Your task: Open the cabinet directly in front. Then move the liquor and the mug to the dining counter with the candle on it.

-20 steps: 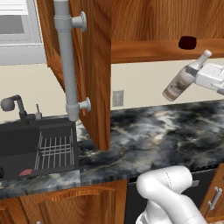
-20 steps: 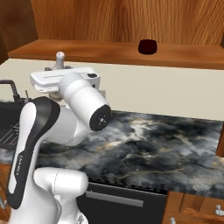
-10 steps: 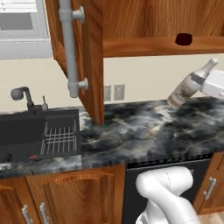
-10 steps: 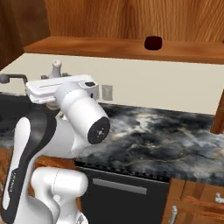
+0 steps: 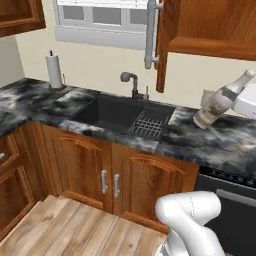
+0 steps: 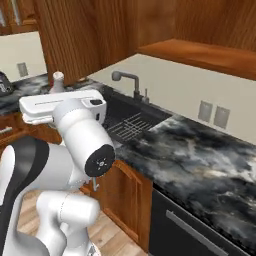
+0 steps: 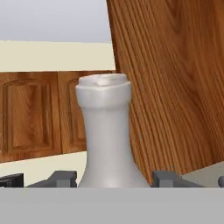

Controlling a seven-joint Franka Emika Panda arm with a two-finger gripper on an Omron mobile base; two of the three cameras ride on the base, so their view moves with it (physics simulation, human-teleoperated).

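the liquor [image 5: 218, 102] was held clamped in the gripper [image 7: 116, 178], tilted above the marbled counter [image 5: 220, 137]. since a second before, the base had swung away from the cabinet [image 5: 210, 25], so carrying was judged underway.

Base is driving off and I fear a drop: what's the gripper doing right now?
Gripper: shut on the liquor, fingers either side of the bottle's neck, carried tilted above the counter.
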